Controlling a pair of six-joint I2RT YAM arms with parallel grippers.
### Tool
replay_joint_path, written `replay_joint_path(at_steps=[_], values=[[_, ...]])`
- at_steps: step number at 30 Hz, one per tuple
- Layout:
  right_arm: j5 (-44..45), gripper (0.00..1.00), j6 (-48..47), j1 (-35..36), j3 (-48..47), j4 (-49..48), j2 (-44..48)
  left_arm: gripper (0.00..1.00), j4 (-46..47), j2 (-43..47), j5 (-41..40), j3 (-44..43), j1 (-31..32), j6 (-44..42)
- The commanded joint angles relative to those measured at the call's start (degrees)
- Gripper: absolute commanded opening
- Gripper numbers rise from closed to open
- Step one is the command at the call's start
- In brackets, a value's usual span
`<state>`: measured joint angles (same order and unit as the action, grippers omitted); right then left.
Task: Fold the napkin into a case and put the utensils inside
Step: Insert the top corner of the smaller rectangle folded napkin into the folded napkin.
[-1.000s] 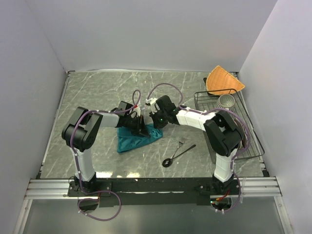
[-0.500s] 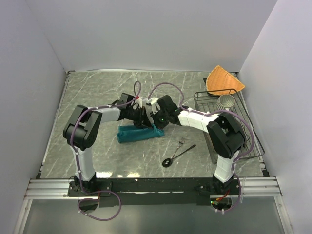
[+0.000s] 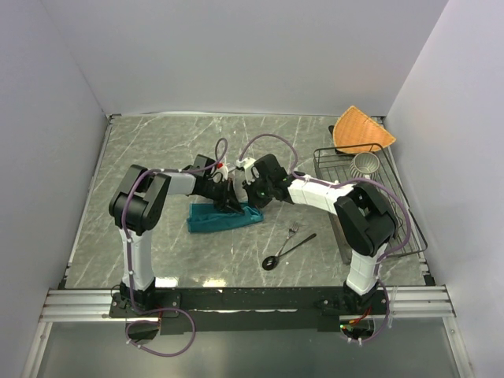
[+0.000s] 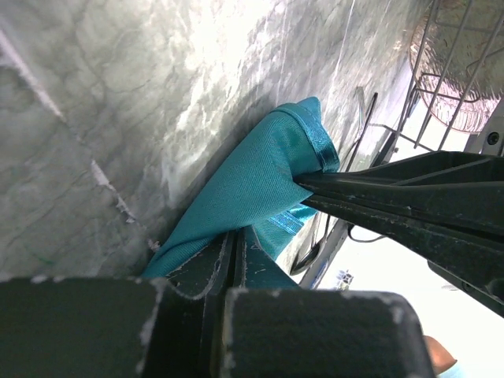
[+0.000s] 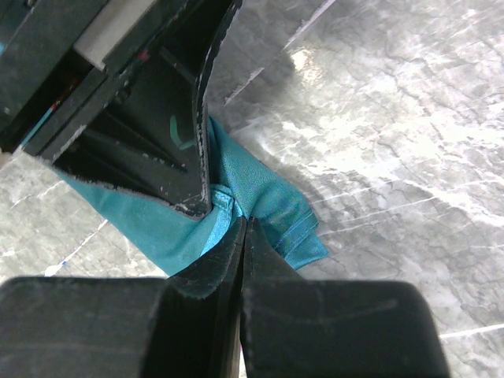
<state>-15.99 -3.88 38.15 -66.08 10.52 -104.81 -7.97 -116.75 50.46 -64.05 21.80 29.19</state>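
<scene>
Mid-table [image 3: 150, 157]: left gripper [image 4: 236, 236] pinched shut on napkin [image 3: 211, 220]. The napkin is teal, plain, folded into a long rumpled strip, with one hemmed edge drawn up. Right gripper [image 5: 242, 224] clamped shut on same edge, just beside. Fork [image 3: 294, 230] and spoon [image 3: 283, 253] lie apart, rightward.

Top view: fingertips of left gripper [image 3: 229, 200] and right gripper [image 3: 245, 201] overlap, pinch points hidden. Napkin [image 3: 223, 218] far edge covered beneath jaws. Fork [image 3: 294, 231] right of jaws, tines small but visible. Left wrist: napkin fold vanishes between own jaws; wire rack [image 4: 449, 76] beyond jaws cut off by top and right edges. Right wrist: left gripper body cut off top-left.
</scene>
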Motion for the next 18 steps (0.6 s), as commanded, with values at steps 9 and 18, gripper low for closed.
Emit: replay_joint_path(at_steps=[9, 18], values=[[-2.73, 0.00, -0.08, 0.08, 1.04, -3.05, 3.30, 0.01, -3.11, 0.12, -0.01, -7.49, 1.58, 0.52], [-1.77, 0.00, 0.10, -0.01, 0.87, -3.23, 3.65, 0.01, -4.43, -4.97, -2.11, -7.93, 0.88, -0.80]])
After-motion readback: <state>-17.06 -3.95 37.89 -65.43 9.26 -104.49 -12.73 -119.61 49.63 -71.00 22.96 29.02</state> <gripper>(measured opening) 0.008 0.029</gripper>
